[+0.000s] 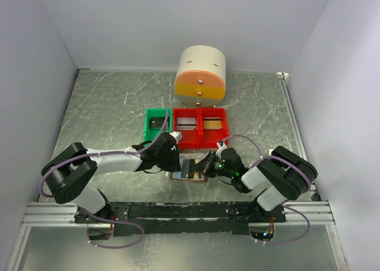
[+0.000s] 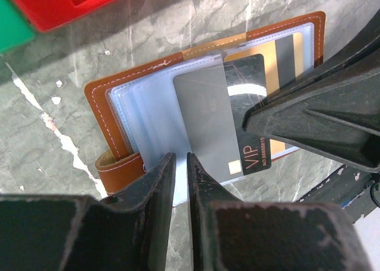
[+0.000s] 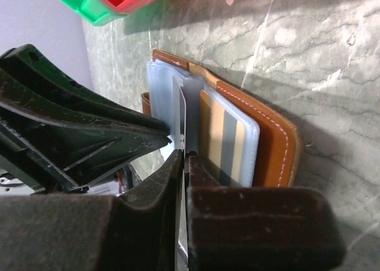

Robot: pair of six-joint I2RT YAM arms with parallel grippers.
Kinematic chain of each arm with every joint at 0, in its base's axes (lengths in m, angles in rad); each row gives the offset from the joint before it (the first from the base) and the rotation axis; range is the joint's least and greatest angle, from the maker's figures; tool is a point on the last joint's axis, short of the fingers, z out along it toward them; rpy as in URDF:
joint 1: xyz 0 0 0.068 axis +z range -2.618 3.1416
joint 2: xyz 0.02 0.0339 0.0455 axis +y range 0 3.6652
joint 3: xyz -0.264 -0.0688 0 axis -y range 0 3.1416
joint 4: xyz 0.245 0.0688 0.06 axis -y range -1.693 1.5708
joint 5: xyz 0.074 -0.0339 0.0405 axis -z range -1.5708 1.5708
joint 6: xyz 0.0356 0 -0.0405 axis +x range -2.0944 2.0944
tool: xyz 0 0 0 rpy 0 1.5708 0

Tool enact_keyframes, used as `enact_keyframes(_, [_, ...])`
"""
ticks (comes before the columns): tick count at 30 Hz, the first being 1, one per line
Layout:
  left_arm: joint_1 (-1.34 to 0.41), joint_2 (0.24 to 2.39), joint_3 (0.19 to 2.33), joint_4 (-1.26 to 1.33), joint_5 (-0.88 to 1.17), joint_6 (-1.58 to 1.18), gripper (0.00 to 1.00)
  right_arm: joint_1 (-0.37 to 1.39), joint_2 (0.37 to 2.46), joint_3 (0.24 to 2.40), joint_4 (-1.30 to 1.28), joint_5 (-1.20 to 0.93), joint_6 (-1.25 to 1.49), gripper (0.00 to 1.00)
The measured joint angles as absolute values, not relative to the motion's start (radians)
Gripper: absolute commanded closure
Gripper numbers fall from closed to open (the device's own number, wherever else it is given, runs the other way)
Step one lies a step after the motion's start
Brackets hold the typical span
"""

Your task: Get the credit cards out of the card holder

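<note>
Left wrist view: your right claw (image 3: pixel 181 158) pinches the grey-and-black card (image 2: pixel 205 110), left claw (image 2: pixel 179 161) clamps the card holder (image 2: pixel 101 104) by the worktop's (image 2: pixel 47 69) near edge; pulling askew may drag the gold card.

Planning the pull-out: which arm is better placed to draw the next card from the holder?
Right. The right gripper pinches the edge of a card; the left gripper clamps the card holder.

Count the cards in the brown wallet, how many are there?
2. A grey-and-black VIP card on top, a gold striped card in the card holder's clear sleeve. More may be hidden.
</note>
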State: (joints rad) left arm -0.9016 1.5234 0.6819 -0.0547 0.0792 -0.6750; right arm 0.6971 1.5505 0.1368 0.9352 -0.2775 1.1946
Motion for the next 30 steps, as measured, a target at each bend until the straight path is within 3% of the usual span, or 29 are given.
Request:
enact_keyframes(16, [-0.944,1.456,0.696,-0.128,0.033,-0.688,0.64,0.694,1.345,0.131,0.712,-0.239,1.120,0.99])
enact_keyframes(23, [-0.957,1.459,0.740,-0.058,0.050,-0.688,0.77,0.693,1.361,0.139,0.707,-0.239,1.118,0.95])
enact_keyframes(30, [-0.958,1.591,0.743,-0.045,0.047,-0.702,0.82,0.693,1.407,0.138,0.751,-0.247,1.129,0.89])
